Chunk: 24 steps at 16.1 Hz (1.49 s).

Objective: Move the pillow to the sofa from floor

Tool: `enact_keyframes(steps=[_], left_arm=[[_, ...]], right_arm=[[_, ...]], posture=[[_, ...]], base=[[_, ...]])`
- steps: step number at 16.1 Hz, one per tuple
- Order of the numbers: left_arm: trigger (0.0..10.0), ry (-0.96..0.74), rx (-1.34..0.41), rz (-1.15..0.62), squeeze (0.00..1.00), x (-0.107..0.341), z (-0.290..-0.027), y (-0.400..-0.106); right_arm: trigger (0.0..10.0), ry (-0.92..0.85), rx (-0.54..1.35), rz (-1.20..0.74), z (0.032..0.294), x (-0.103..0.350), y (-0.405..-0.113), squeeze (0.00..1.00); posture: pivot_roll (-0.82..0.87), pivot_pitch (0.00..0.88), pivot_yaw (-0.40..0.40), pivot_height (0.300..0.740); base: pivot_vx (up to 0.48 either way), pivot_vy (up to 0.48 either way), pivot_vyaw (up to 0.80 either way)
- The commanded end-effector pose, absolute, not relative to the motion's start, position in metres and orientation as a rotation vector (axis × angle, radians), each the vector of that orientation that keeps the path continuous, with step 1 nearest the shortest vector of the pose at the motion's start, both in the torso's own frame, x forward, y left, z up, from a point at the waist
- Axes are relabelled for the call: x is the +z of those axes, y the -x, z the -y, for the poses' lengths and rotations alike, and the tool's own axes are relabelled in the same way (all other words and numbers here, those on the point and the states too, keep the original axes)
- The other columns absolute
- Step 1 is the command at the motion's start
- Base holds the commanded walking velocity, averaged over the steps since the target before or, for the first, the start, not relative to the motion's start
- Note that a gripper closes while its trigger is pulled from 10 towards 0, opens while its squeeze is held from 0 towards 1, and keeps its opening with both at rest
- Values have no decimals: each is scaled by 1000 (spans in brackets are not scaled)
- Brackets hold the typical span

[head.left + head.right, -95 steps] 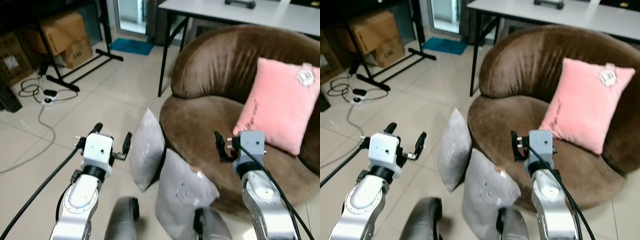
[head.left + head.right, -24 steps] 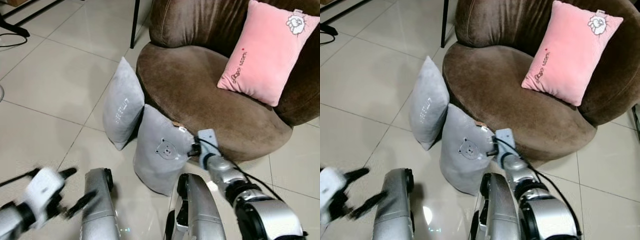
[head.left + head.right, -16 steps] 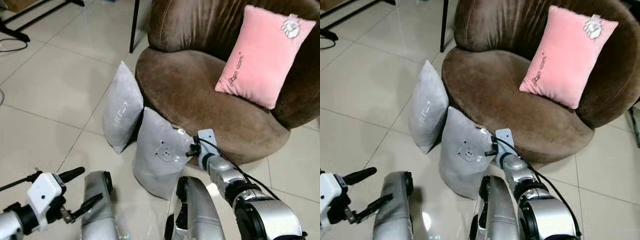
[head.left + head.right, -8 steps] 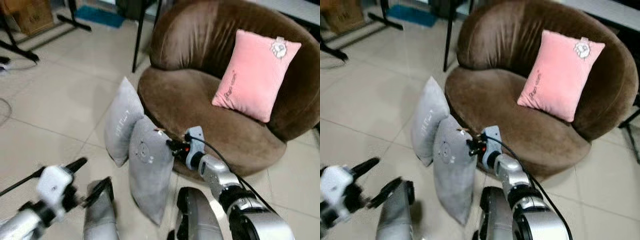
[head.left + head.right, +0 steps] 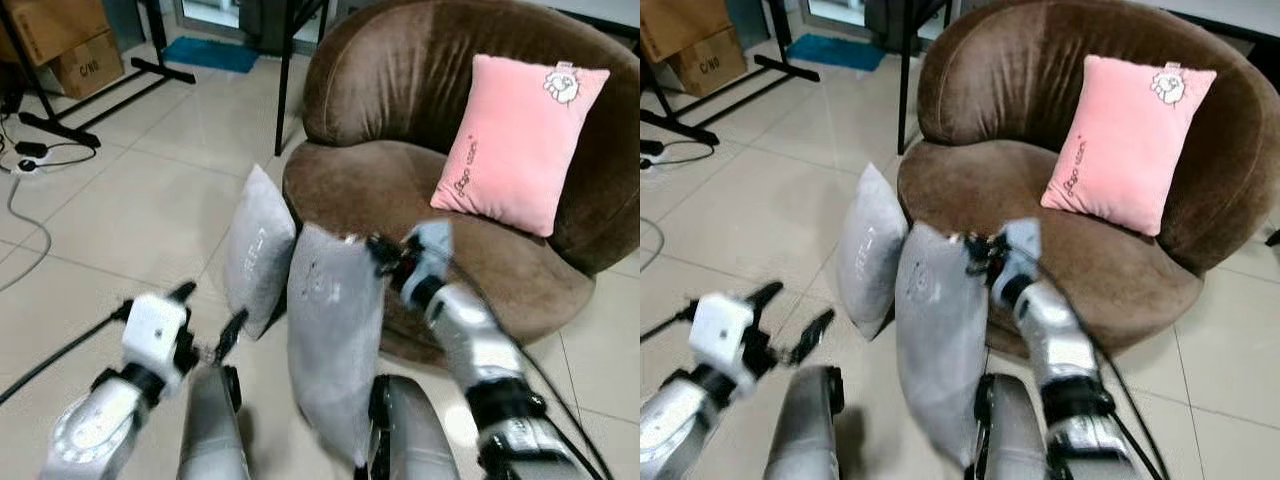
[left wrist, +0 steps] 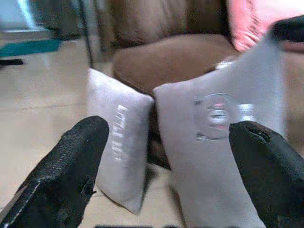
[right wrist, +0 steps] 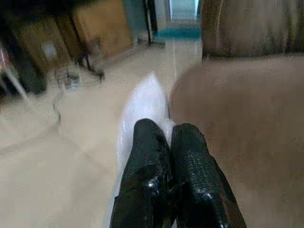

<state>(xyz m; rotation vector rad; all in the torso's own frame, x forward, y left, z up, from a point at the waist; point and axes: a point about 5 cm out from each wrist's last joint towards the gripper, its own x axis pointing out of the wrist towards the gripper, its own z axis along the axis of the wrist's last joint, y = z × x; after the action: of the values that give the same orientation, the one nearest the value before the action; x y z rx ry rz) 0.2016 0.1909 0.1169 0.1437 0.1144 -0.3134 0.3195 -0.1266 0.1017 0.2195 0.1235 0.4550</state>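
A grey pillow with a bear print [image 5: 335, 345] hangs upright in front of the brown round sofa [image 5: 500, 270], its lower end by my legs. My right gripper [image 5: 378, 248] is shut on its top corner; the right wrist view shows both fingers [image 7: 147, 142] pressed together over the pale fabric. A second grey pillow [image 5: 258, 250] leans on the sofa's front, standing on the floor. A pink pillow [image 5: 520, 140] rests against the sofa's backrest. My left gripper [image 5: 208, 322] is open, low on the left, facing both grey pillows [image 6: 213, 142] without touching them.
Cardboard boxes [image 5: 60, 40] and a black stand's legs [image 5: 110, 90] are at the far left. A power strip with cables [image 5: 25, 160] lies on the tiles. A black table leg [image 5: 290, 60] stands behind the sofa's left side, beside a teal mat [image 5: 215, 55].
My right gripper has come down and gripped the bear pillow, which now hangs higher and closer to the sofa seat. The left arm has come down and forward. The camera has tilted downward.
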Motion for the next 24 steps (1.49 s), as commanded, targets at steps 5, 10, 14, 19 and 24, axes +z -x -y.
enact_keyframes(steps=[5, 10, 14, 19, 24], left_arm=[[10000, -151, -186, 25, 0, 153, -175, -214], [10000, -239, -193, 86, 0, 159, -158, -243], [10000, -287, -126, 68, 0, 159, -164, -251], [10000, -276, -152, 64, 0, 153, -158, -253], [10000, -268, -195, 69, 0, 152, -148, -263]], right_arm=[[2235, -292, 297, 217, 141, 202, -287, 0], [10000, -245, 190, 159, 145, 199, -278, 0], [10000, -260, 142, 67, 142, 189, -279, 0], [10000, -293, 103, 42, 147, 182, -278, 0], [10000, -284, 57, 73, 155, 189, -273, 0]], posture=[[76, 0, -29, 536], [72, 0, -13, 541], [80, 0, -16, 571], [47, 0, 16, 596], [8, 0, 60, 631]], base=[[0, 0, 0], [0, 0, 0], [0, 0, 0], [0, 0, 0], [0, 0, 0]])
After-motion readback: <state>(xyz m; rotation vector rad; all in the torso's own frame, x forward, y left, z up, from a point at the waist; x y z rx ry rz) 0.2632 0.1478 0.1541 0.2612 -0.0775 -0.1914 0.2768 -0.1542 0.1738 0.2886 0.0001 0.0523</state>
